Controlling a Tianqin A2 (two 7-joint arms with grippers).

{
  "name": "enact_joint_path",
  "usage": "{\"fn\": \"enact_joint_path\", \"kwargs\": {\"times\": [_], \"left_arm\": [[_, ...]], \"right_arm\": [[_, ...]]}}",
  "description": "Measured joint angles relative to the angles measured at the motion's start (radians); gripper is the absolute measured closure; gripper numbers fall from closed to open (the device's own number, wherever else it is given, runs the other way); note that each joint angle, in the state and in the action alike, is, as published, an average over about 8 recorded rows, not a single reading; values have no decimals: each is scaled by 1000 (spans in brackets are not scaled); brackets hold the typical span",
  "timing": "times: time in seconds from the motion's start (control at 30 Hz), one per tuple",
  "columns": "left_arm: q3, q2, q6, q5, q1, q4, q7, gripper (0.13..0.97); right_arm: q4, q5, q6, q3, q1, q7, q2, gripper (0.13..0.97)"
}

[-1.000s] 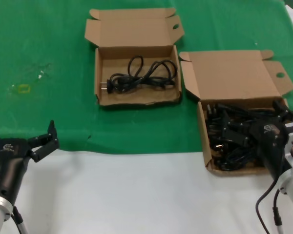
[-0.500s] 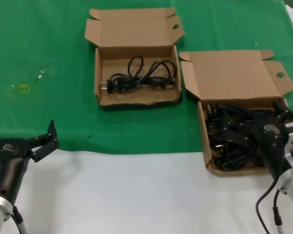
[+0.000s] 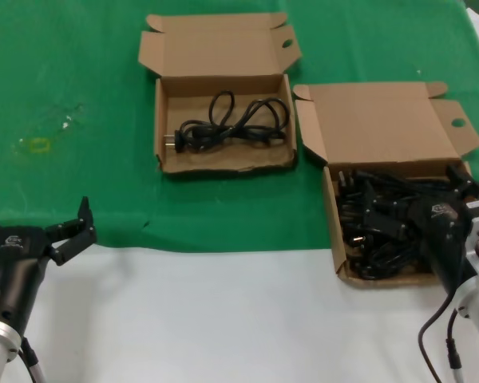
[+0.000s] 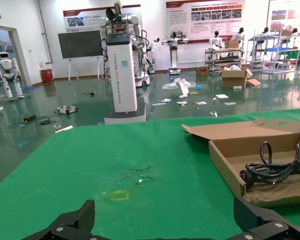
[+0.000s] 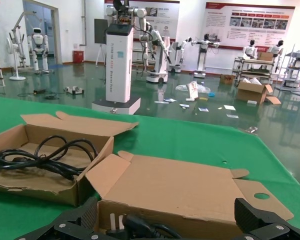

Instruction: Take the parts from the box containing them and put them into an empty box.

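Note:
A tangle of black power cords (image 3: pixel 383 231) fills the right cardboard box (image 3: pixel 336 239), whose lid is skewed. My right gripper (image 3: pixel 419 199) hangs open low over that pile, its fingers spread across the cords and holding nothing. In the right wrist view a plug (image 5: pixel 125 225) lies between the open fingertips (image 5: pixel 245 215). The other box (image 3: pixel 223 163), with a straight lid and a round hole in its right flap, holds one coiled cord (image 3: pixel 231 124). My left gripper (image 3: pixel 36 209) is open and empty at the near left.
Green cloth (image 3: pixel 80 80) covers the far part of the table and white surface (image 3: pixel 223 319) the near part. A small yellow mark (image 3: pixel 38 145) lies on the cloth at left. The two boxes almost touch at their corners.

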Motion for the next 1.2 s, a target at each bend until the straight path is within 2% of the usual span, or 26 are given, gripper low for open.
{"fn": "enact_joint_path", "kwargs": {"times": [1.2], "left_arm": [[0, 0, 0, 0, 0, 0, 0, 132]], "right_arm": [[0, 0, 0, 0, 0, 0, 0, 129]]}}
